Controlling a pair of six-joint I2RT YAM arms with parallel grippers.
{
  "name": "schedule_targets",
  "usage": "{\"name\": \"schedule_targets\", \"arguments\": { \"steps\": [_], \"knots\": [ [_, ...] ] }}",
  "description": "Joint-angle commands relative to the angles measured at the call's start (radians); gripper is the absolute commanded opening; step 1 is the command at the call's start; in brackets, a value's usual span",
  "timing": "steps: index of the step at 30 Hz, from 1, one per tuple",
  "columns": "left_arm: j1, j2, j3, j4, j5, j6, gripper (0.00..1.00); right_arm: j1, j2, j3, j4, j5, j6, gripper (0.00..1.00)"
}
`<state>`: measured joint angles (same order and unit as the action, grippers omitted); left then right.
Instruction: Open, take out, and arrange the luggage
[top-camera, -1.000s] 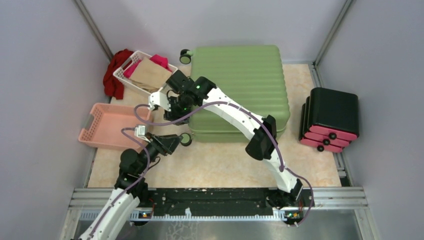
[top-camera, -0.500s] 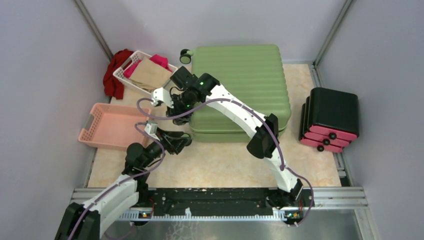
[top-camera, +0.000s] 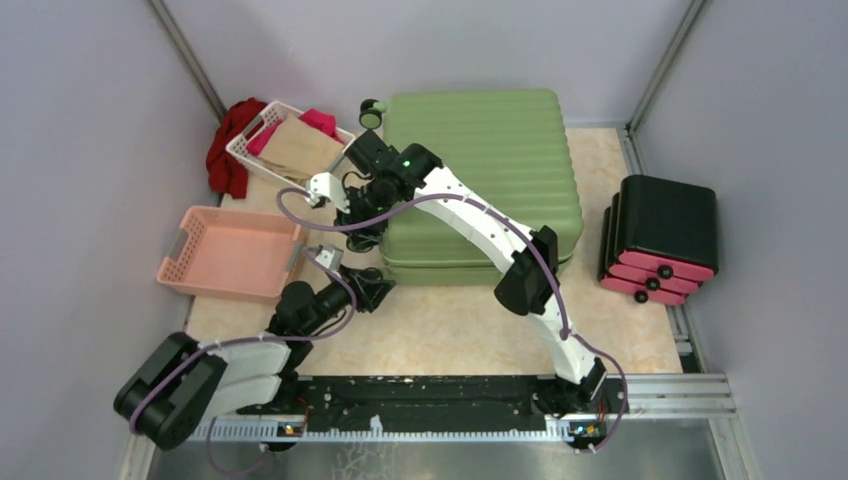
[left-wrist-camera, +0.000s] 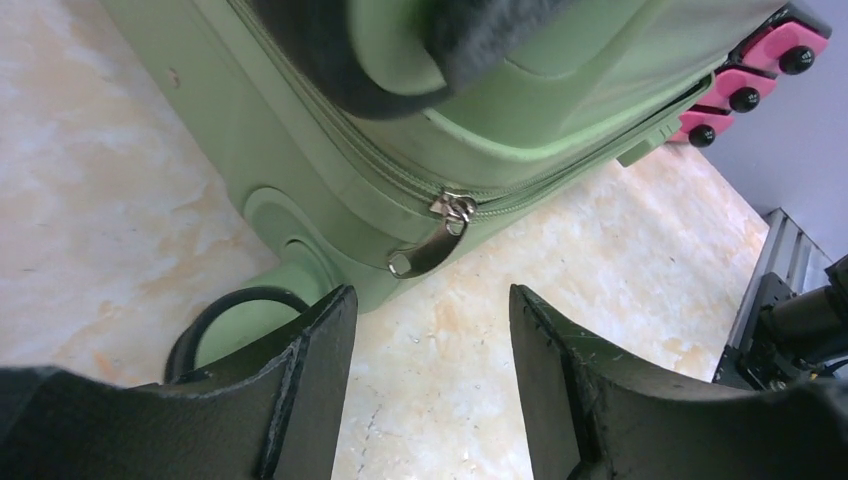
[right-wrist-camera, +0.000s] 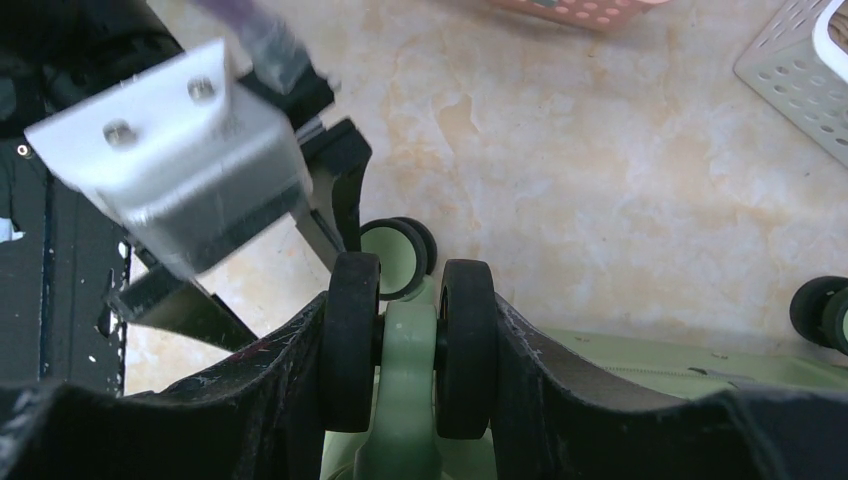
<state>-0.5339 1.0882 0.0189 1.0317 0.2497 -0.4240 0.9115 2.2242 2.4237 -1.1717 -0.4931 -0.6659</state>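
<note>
The sage-green ribbed luggage lies flat and closed in the middle of the floor. My right gripper reaches over its left edge. In the right wrist view the right gripper is shut on a twin black caster wheel, its fingers pressed on both outer faces. My left gripper sits low at the luggage's near-left corner. In the left wrist view the left gripper is open and holds nothing. The metal zipper pull hangs just beyond its fingertips, apart from them. Another caster wheel shows beside the left finger.
A pink basket stands left of the luggage. A white basket with folded clothes and a red cloth lie at the back left. Black-and-pink stacked cases stand at the right. Grey walls close in all round.
My left arm has swung right and forward, bringing its open gripper to the luggage's near-left corner by the zipper pull. The right gripper kept its hold on the wheel, shifting slightly.
</note>
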Motion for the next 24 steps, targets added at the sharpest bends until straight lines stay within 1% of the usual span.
{"name": "schedule_targets", "arguments": {
  "steps": [1, 3, 5, 7, 13, 22, 24],
  "knots": [
    [-0.082, 0.103, -0.139, 0.190, -0.132, 0.028, 0.64, -0.034, -0.088, 0.095, 0.014, -0.044, -0.011, 0.00],
    [-0.098, 0.139, -0.133, 0.219, -0.178, 0.029, 0.61, -0.034, -0.090, 0.094, 0.011, -0.046, -0.011, 0.00],
    [-0.100, 0.159, -0.124, 0.222, -0.215, 0.030, 0.56, -0.034, -0.094, 0.091, 0.009, -0.048, -0.011, 0.00],
    [-0.101, 0.170, -0.113, 0.220, -0.239, 0.038, 0.54, -0.036, -0.098, 0.087, 0.008, -0.050, -0.009, 0.00],
    [-0.101, 0.186, -0.071, 0.222, -0.213, 0.054, 0.52, -0.034, -0.099, 0.084, 0.007, -0.055, -0.005, 0.00],
    [-0.102, 0.192, -0.072, 0.290, -0.169, 0.032, 0.51, -0.034, -0.099, 0.074, 0.013, -0.056, 0.001, 0.00],
    [-0.101, 0.201, -0.066, 0.296, -0.164, 0.033, 0.49, -0.035, -0.097, 0.073, 0.014, -0.056, 0.002, 0.00]
  ]
}}
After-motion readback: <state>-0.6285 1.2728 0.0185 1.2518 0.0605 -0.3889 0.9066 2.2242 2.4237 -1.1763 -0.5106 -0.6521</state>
